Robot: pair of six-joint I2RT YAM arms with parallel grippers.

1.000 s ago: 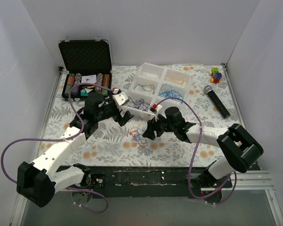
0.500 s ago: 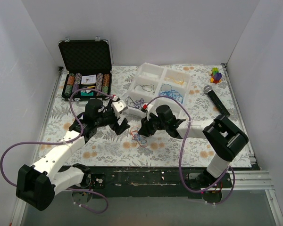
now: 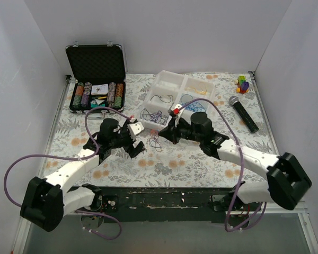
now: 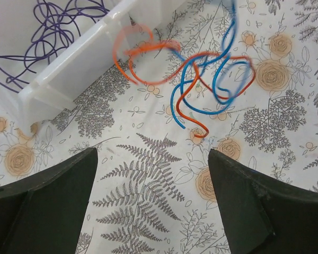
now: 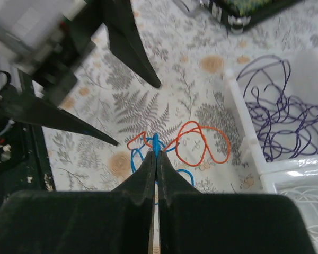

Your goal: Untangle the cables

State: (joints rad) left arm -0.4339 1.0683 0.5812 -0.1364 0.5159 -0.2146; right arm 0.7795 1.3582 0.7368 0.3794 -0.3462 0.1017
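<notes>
Right wrist: right gripper pinching blue cable w/ jaws closed.

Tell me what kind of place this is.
Probably a robot lab bench: white panels enclose a floral table, two arms are bolted at its edge, and unrelated props sit there: poker-chip case, microphone.

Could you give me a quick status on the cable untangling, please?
Left fingers open, low over the floral table. Right fingers shut on a thin blue wire loop of the blue-and-orange wire tangle, beside the white plastic bin. Nothing blocking.
</notes>
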